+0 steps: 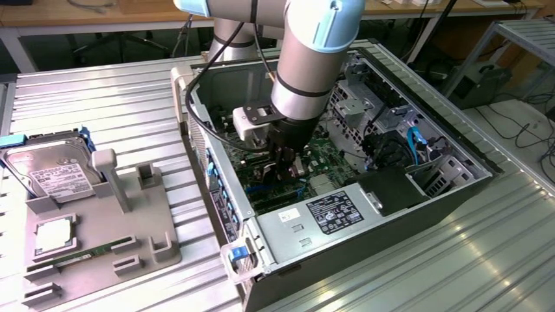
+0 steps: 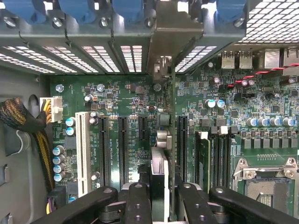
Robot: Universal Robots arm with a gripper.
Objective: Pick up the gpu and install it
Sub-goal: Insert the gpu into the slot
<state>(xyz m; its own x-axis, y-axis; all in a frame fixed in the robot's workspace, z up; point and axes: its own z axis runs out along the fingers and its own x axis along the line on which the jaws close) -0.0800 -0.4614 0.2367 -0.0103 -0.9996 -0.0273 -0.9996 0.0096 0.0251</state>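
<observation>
1. You see the arm reaching down into the open computer case (image 1: 433, 188), at the middle of the exterior frame.
2. The gripper (image 1: 289, 166) is low, just above the green motherboard (image 1: 325, 159).
3. In the wrist view, the gripper (image 2: 161, 196) is pinching the gpu (image 2: 172, 140) between its black fingers (image 2: 135, 200) at the lower middle of the frame.
4. The gpu stands on its edge, seen as a thin dark line running up the centre, and its silver bracket (image 2: 175, 32) is at the top centre, against the rear slot openings.
5. The gpu sits between the black slots (image 2: 122, 149) and the RAM slots (image 2: 219, 154).
6. At the left of the exterior frame, the grey tray (image 1: 95, 247) holds a hard drive (image 1: 56, 172) and a RAM stick (image 1: 82, 257).
</observation>
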